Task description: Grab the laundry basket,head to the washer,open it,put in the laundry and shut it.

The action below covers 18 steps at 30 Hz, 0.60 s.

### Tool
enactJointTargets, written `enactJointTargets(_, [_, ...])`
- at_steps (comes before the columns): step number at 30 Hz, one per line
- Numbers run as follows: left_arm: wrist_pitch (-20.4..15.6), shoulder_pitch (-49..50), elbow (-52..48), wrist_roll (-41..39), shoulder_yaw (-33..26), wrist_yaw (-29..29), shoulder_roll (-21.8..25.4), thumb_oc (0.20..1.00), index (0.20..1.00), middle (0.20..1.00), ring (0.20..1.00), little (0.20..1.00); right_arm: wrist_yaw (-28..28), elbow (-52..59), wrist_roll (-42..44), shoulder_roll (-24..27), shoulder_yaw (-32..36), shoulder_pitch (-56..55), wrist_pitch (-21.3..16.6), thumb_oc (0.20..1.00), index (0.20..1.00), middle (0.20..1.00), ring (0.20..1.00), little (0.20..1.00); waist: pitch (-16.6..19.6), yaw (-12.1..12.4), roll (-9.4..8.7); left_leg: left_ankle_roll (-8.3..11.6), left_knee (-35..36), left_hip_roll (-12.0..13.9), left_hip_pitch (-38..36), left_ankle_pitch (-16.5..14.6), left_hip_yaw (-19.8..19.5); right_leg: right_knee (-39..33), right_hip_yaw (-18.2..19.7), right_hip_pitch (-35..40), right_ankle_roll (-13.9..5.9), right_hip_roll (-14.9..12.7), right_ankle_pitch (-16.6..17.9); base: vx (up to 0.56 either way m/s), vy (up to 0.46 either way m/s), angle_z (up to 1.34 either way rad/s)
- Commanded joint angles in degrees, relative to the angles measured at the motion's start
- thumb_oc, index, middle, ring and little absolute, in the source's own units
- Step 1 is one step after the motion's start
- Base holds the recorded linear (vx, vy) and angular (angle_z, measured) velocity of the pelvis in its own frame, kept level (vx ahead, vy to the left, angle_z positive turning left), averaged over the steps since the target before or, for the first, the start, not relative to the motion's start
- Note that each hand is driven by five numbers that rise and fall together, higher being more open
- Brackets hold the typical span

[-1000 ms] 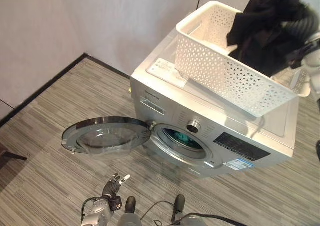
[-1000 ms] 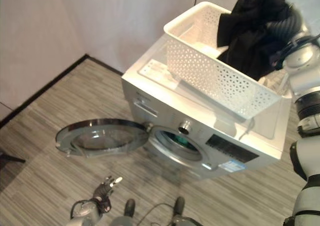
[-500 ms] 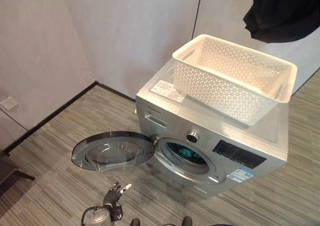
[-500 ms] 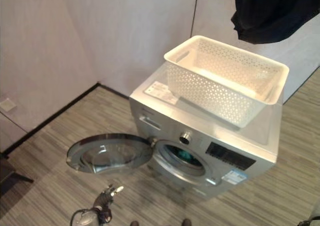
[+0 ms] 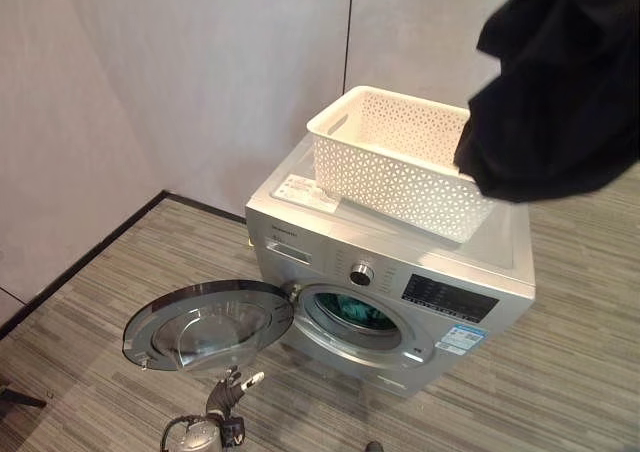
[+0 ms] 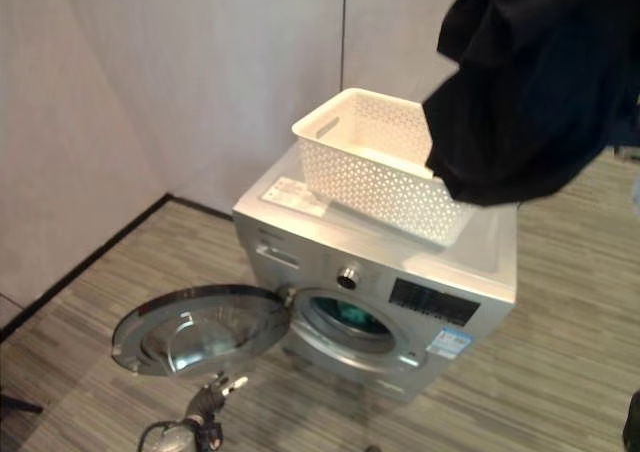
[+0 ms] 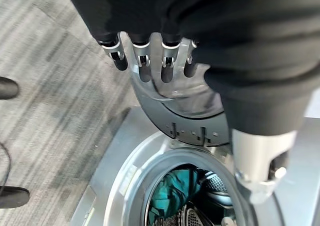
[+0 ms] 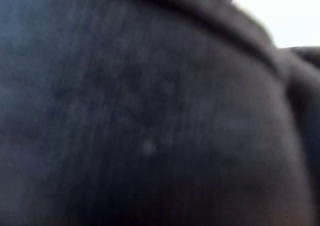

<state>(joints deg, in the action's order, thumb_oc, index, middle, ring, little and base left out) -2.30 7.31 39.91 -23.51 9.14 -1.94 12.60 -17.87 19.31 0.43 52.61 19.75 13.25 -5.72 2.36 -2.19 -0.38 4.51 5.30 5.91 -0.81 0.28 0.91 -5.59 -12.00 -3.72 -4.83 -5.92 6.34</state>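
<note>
A silver front-loading washing machine (image 5: 400, 272) stands on the striped grey floor (image 5: 90, 302) near a corner of the pale walls, its round glass door (image 5: 205, 324) swung wide open toward the robot's left. Inside the drum a teal garment (image 7: 167, 198) already lies. A white perforated laundry basket (image 5: 385, 162) sits on top of the washer. A black garment (image 5: 560, 92) hangs in the air at the robot's upper right, in front of the basket's right end; the right hand is hidden by the cloth, so I cannot tell how its fingers stand. The left hand (image 5: 230, 390) hangs low near the open door, fingers (image 7: 141, 60) straight and slightly apart, holding nothing.
</note>
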Motion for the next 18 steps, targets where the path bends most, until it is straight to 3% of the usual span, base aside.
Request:
enactJointTargets(1, [-2.6, -3.1, -1.3, 2.6, 1.0, 1.4, 2.5, 1.0, 1.0, 1.0, 1.0, 1.0, 5.3, -0.5, 7.3, 0.3, 2.8, 2.9, -3.4, 0.2, 0.2, 0.2, 0.2, 0.2, 0.6, 0.2, -1.99, -2.64, -0.3, -0.4, 1.2, -2.3, 1.7, 0.6, 0.9, 2.6, -3.06, -2.6, -6.0, -0.02, -0.007, -0.15])
enactJointTargets(5, [-2.7, -3.2, -2.9, 4.4, 2.3, 3.3, 4.4, 1.0, 1.0, 1.0, 1.0, 1.0, 14.8, 4.0, 16.8, -0.8, -1.1, -2.4, -4.5, 0.2, 0.2, 0.2, 0.2, 0.2, 0.3, -1.3, -1.53, -2.46, -0.3, -0.3, 1.0, -2.1, 3.2, 0.6, 1.9, 1.9, -3.3, -2.7, -5.5, -0.03, 0.006, -0.17])
enactJointTargets(6, [-2.6, -3.1, -3.0, 4.4, 2.3, 3.3, 4.4, 1.0, 1.0, 1.0, 1.0, 1.0, 14.9, 4.1, 16.9, -0.8, -1.0, -2.5, -4.5, 0.2, 0.2, 0.2, 0.2, 0.2, 0.3, -1.3, -1.54, -2.46, -0.3, -0.3, 1.0, -2.1, 3.2, 0.6, 2.0, 1.9, -3.3, -2.7, -5.5, -0.02, 0.011, -0.3])
enactJointTargets(9, [-3.0, -2.6, -9.0, 7.1, 5.4, 6.4, 7.3, 1.0, 1.0, 1.0, 1.0, 1.0, 23.2, 7.4, 25.6, 0.3, -5.4, -7.2, -4.7, 0.2, 0.2, 0.2, 0.2, 0.2, 0.2, -1.7, -1.31, -2.29, -0.3, -0.1, 0.8, -2.0, 3.8, 0.6, 2.3, 1.6, -3.32, -2.6, -5.3, -0.02, -0.001, -0.09])
enactJointTargets(11, [-4.2, -2.4, -17.6, 8.7, 8.3, 9.5, 12.4, 1.0, 1.0, 1.0, 1.0, 1.0, 28.9, 8.6, 34.1, 2.0, -12.7, -9.9, -3.9, 0.2, 0.2, 0.2, 0.2, 0.2, 0.0, -1.5, -1.25, -1.95, -0.3, 0.1, 0.7, -1.7, 4.1, 0.6, 2.0, 1.8, -3.42, -2.8, -5.3, 0.0, 0.0, 0.0])
enactJointTargets(12, [-4.1, -2.1, -17.9, 8.7, 8.2, 9.6, 12.5, 1.0, 1.0, 1.0, 1.0, 1.0, 28.9, 8.5, 34.2, 2.0, -12.8, -9.9, -4.0, 0.2, 0.2, 0.2, 0.2, 0.2, 0.1, -1.6, -1.28, -1.94, -0.3, 0.1, 0.7, -1.8, 4.1, 0.6, 2.1, 1.8, -3.42, -2.8, -5.3, 0.0, 0.0, 0.0])
enactJointTargets(15, [-6.0, -1.5, -28.8, 8.7, 9.8, 12.9, 20.2, 1.0, 1.0, 1.0, 1.0, 1.0, 33.1, 10.0, 36.8, 4.8, -19.6, -9.9, -2.4, 0.2, 0.2, 0.2, 0.2, 0.2, -0.1, -1.0, -1.23, -1.62, -0.3, 0.3, 0.6, -1.6, 4.2, 0.6, 1.8, 1.9, -3.57, -2.8, -5.2, -0.01, -0.005, 0.03])
enactJointTargets(16, [-5.9, -1.3, -29.0, 8.6, 9.7, 13.0, 20.3, 1.0, 1.0, 1.0, 1.0, 1.0, 33.2, 9.9, 36.8, 4.8, -19.7, -9.7, -2.4, 0.2, 0.2, 0.2, 0.2, 0.2, -0.1, -1.0, -1.27, -1.62, -0.3, 0.3, 0.6, -1.6, 4.2, 0.6, 1.8, 1.9, -3.57, -2.8, -5.2, 0.0, 0.0, 0.0])
enactJointTargets(17, [-7.9, -2.1, -37.5, 8.0, 12.4, 16.8, 27.6, 1.0, 1.0, 1.0, 1.0, 1.0, 37.3, 10.2, 39.5, 8.3, -26.8, -9.1, -0.6, 0.2, 0.2, 0.2, 0.2, 0.2, -0.2, 0.0, -1.47, -1.28, -0.3, 0.3, 0.7, -1.3, 4.1, 0.6, 1.3, 2.0, -3.76, -3.0, -5.1, 0.0, 0.0, 0.0])
enactJointTargets(18, [-7.8, -1.9, -37.6, 8.0, 12.3, 16.8, 27.7, 1.0, 1.0, 1.0, 1.0, 1.0, 37.4, 10.0, 39.5, 8.2, -27.1, -8.8, -0.6, 0.2, 0.2, 0.2, 0.2, 0.2, -0.2, -0.1, -1.51, -1.28, -0.3, 0.3, 0.7, -1.3, 4.1, 0.6, 1.3, 2.0, -3.76, -3.0, -5.1, 0.0, 0.0, 0.0])
